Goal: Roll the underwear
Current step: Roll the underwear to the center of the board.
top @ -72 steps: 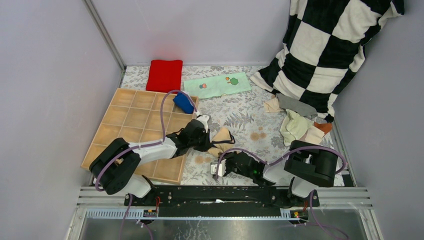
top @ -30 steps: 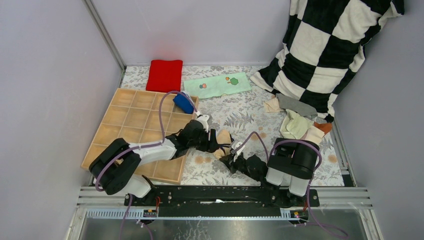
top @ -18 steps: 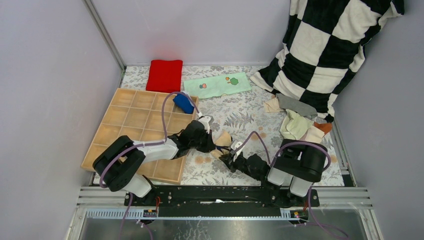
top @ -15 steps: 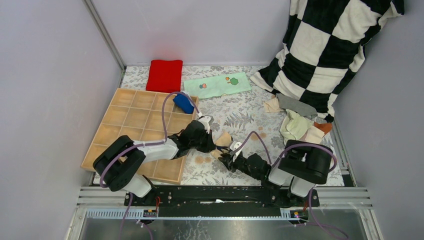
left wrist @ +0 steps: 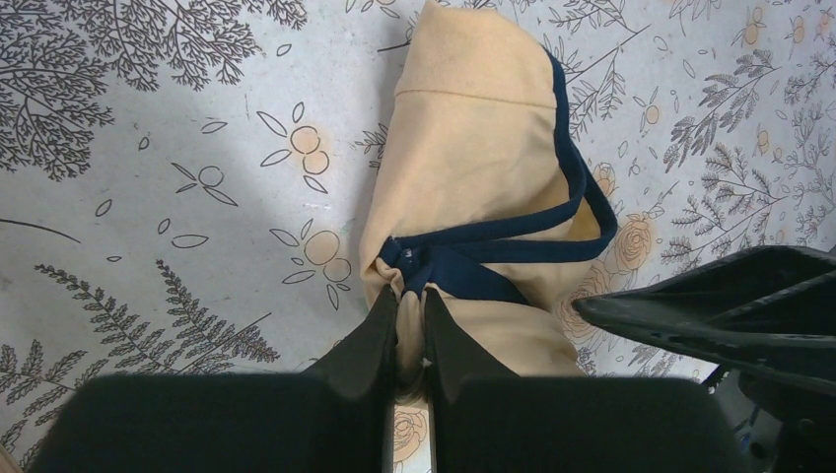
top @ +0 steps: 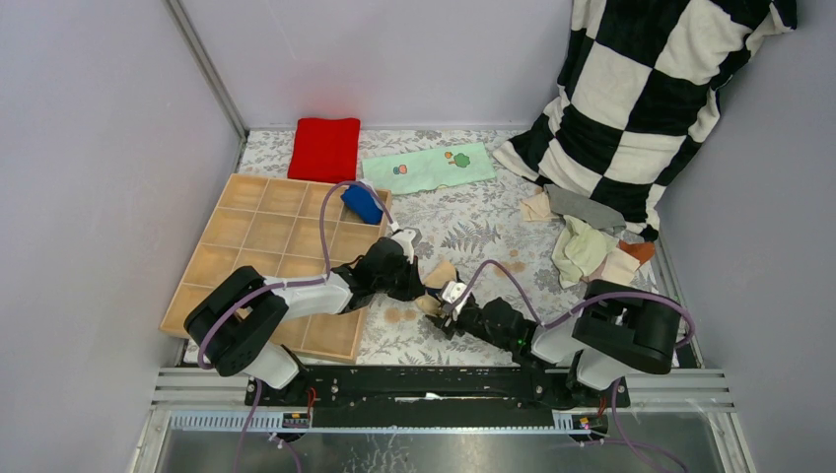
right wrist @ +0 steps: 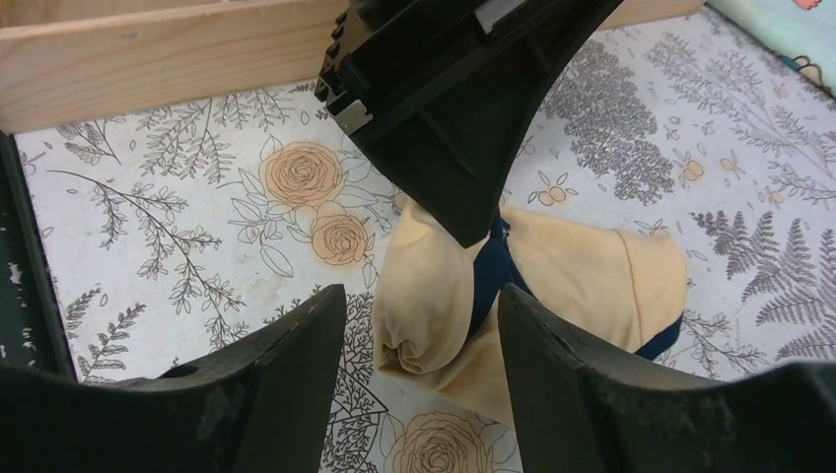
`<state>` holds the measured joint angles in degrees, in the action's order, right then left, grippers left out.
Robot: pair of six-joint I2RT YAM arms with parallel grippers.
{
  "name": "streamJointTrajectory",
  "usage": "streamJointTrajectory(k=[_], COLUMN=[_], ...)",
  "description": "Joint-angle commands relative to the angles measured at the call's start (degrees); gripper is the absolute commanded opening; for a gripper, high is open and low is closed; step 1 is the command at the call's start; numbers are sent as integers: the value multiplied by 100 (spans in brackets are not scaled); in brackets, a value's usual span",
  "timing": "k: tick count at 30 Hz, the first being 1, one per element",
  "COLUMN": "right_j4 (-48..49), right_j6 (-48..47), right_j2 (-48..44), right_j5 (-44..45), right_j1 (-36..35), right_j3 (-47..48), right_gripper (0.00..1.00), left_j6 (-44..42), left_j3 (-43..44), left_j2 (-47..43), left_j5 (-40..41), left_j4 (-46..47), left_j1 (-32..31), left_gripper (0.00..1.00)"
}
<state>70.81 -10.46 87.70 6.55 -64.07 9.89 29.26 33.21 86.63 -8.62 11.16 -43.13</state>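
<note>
The tan underwear with dark trim (top: 440,275) lies half rolled on the floral cloth, between both grippers. My left gripper (top: 421,281) is shut on its rolled edge; in the left wrist view the two fingers (left wrist: 367,340) pinch tan fabric (left wrist: 473,148) beside the navy band. My right gripper (top: 446,313) is open, low over the table; in the right wrist view its fingers (right wrist: 286,379) straddle the rolled end of the underwear (right wrist: 444,296). A blue rolled piece (top: 362,204) sits in the wooden tray (top: 246,236). Several more pale briefs (top: 587,246) lie in a heap at the right.
A red folded cloth (top: 324,148) and a mint cloth with cartoon prints (top: 427,168) lie at the back. A black-and-white checkered blanket (top: 641,89) leans in the back right corner. The tray's wooden wall (right wrist: 148,59) runs close to the left of the grippers' fingers.
My right gripper has turned and opened at the tan underwear and now straddles its rolled end. My left gripper has kept its hold, shifting slightly.
</note>
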Motion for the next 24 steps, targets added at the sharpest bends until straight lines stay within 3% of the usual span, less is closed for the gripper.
streamJointTrajectory(k=[1,8,14,18,21,24], right_j4=[63,274,1176,1790,2073,2264], right_j6=[42,150,516,838,1187,1422], right_j2=[377,808,1024,1260,1444,1569], right_j5=[33,146,492,544,558,552], right_j1=[9,-35,-46,-46,-46,-52], right_j3=[241,314,-14,-165,-196,-221], right_gripper=[64,54,26,18,9,12], left_j6=[-26,-17,8,36,57,58], left_j3=[106,141,141,138,171,200], left_j2=[122,126,88,47,50,21], left_j5=[11,-8,1,12,10,18], left_j4=[106,90,84,93,74,68], left_j1=[-45,-40,-43,-43,-39,-43], left_gripper=[0,0,0,2,11,14])
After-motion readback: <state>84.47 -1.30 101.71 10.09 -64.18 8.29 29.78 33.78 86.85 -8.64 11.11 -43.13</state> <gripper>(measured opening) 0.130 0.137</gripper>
